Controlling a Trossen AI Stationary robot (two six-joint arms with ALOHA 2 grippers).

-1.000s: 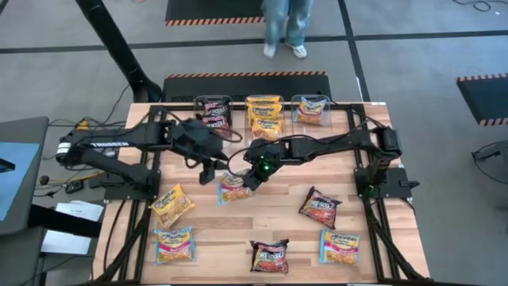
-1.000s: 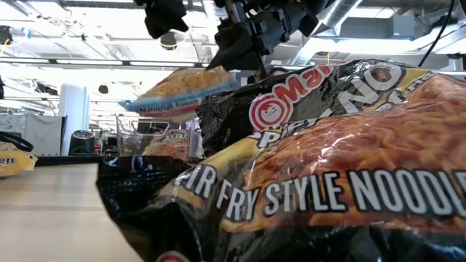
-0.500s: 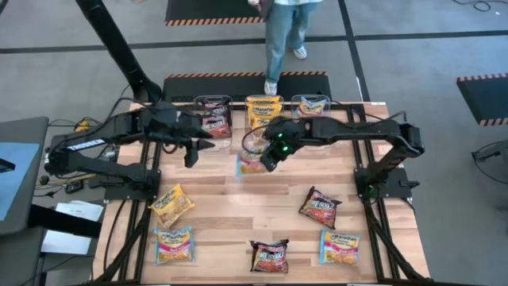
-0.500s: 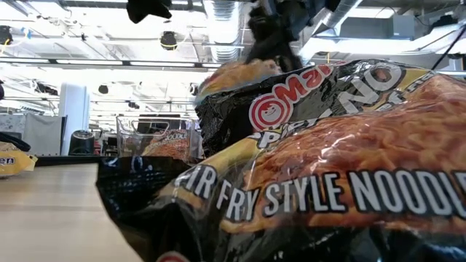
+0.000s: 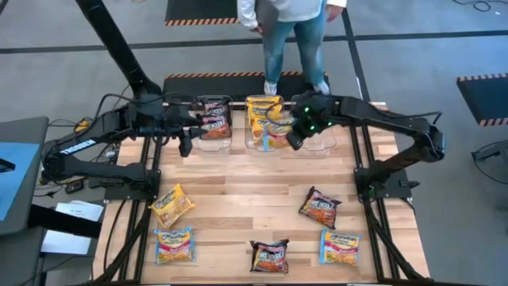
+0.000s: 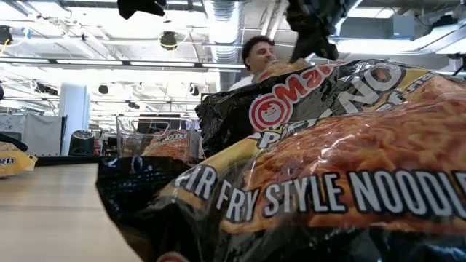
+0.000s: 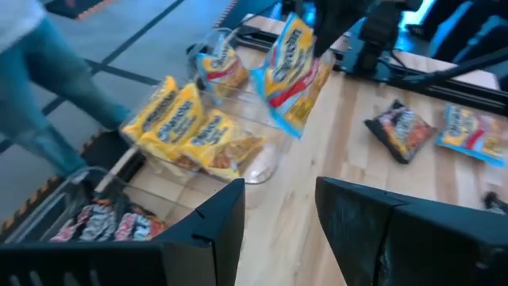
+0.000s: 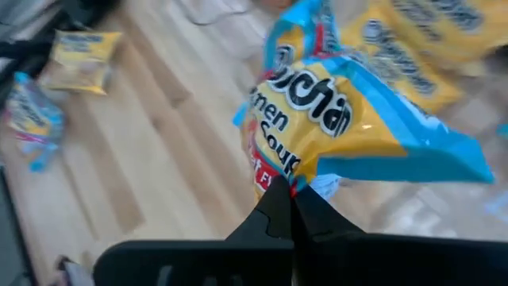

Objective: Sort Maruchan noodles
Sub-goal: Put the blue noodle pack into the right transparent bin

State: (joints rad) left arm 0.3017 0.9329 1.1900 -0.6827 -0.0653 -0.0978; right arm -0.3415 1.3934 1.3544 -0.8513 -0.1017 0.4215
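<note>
A blue-and-yellow Maruchan noodle packet [image 8: 349, 127] hangs in the air, with my right gripper [image 8: 290, 199] shut on it. In the high view that gripper [image 5: 292, 140] and its packet [image 5: 276, 133] are over the near side of the middle tub [image 5: 255, 146] and right tub [image 5: 324, 146]. My left gripper [image 7: 278, 214] is open and holds nothing. It hovers by the left side of the left tub [image 5: 211, 121], which holds dark packets. Five more packets lie flat on the wood nearer the front. My right gripper pinches one edge of the blue-and-yellow packet [image 8: 295, 179] between its two shut fingers. The fingers slant down toward the left and the near edge. The packet is lifted clear of the table and tubs and sticks out beyond the fingertips, seen also in the left wrist view [image 7: 292, 73].
The middle tub holds yellow packets [image 5: 264, 110]. Loose packets: yellow-orange [image 5: 171, 205], blue-pink [image 5: 173, 244], dark [image 5: 270, 256], dark [image 5: 319, 206], blue [image 5: 340, 246]. A person [image 5: 294, 32] stands at the table's far edge. A dark packet [image 6: 328, 189] fills the low view's foreground.
My right gripper has carried the blue-and-yellow packet up from the middle of the table toward the far edge and to the right, ending over the tubs. My left gripper has risen and drawn back toward the far left. A person has stepped up to the far edge.
</note>
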